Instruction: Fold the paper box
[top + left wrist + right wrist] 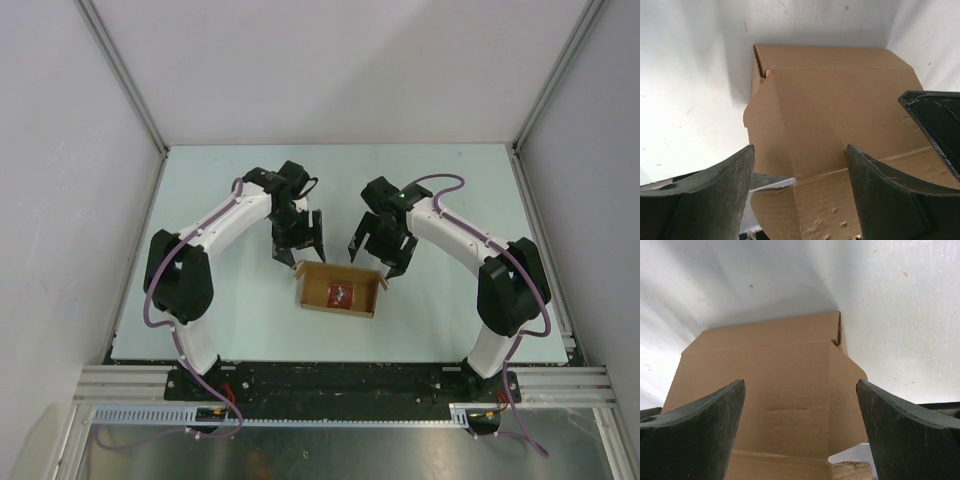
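The paper box [312,290] sits on the worktop [450,190], in its near half between the two arms, with a small packet [342,294] lying inside it, the left tool [300,252] just behind its back-left corner and the right tool [373,257] just behind its back-right corner.

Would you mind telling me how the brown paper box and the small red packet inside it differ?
The paper box is plain brown, the red packet red. The paper box is far larger than the red packet. The paper box stands with walls raised and top open, while the red packet lies flat on its floor. Both have straight, squarish outlines.
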